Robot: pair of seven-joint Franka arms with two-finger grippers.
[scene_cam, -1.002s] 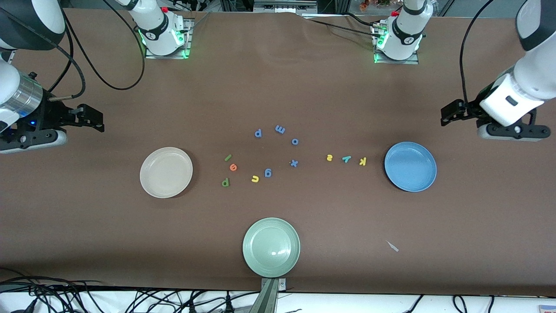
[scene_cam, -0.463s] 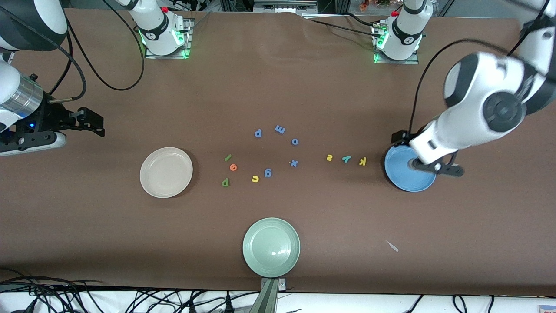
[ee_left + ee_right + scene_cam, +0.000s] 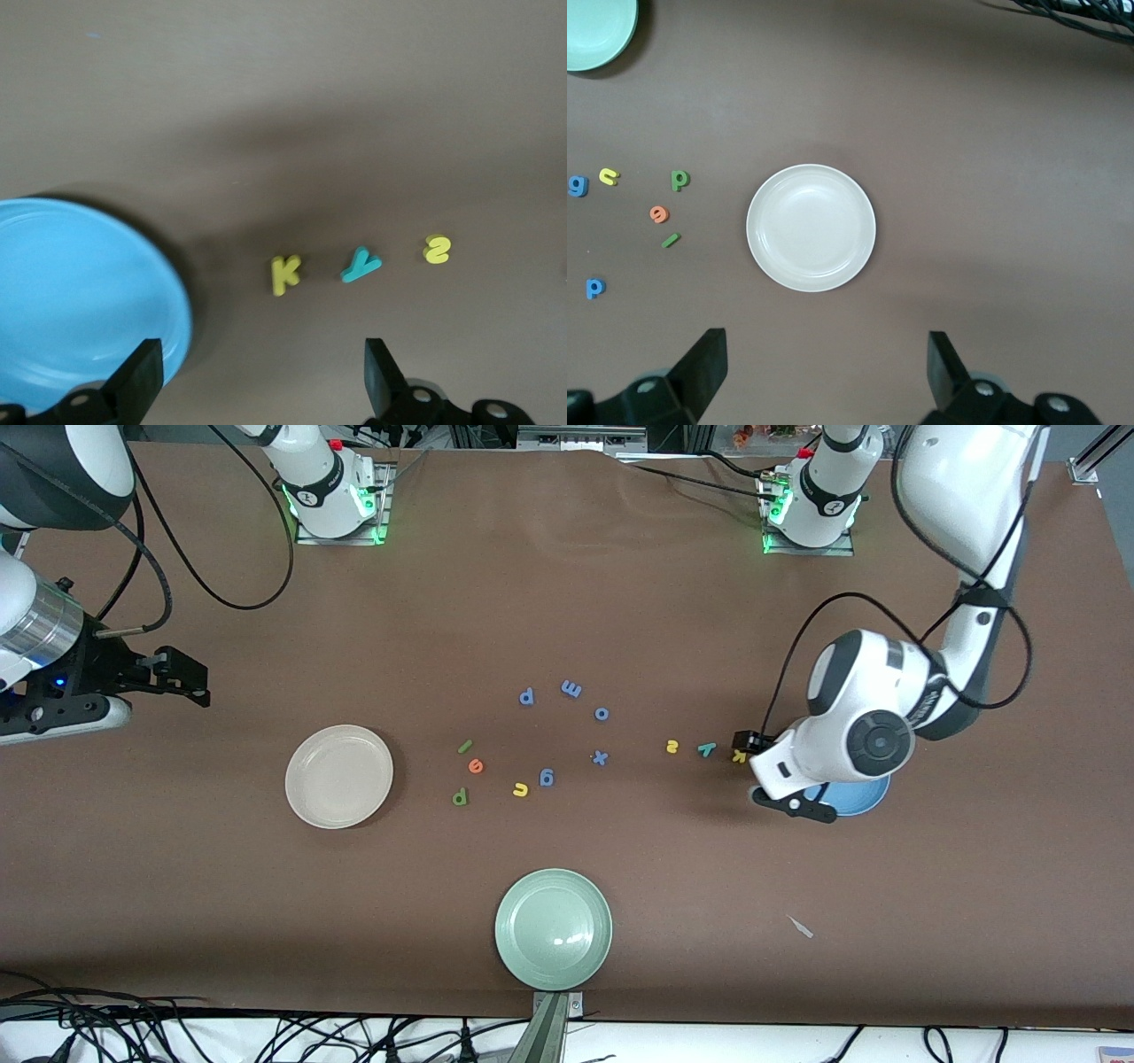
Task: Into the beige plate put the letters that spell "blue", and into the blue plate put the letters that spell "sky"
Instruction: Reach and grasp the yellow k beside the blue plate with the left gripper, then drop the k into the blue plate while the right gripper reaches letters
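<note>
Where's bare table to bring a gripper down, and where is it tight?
Bare cloth lies between the beige plate and the pale green plate, and between the blue letters and the bases. Crowded: the green b, l, e, u cluster, and the s, y, yellow k row beside the blue plate, under the open left gripper.

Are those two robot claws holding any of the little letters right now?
No, nothing is held. The left gripper is open over the table beside the blue plate, near the yellow k. The right gripper waits open near the beige plate.
</note>
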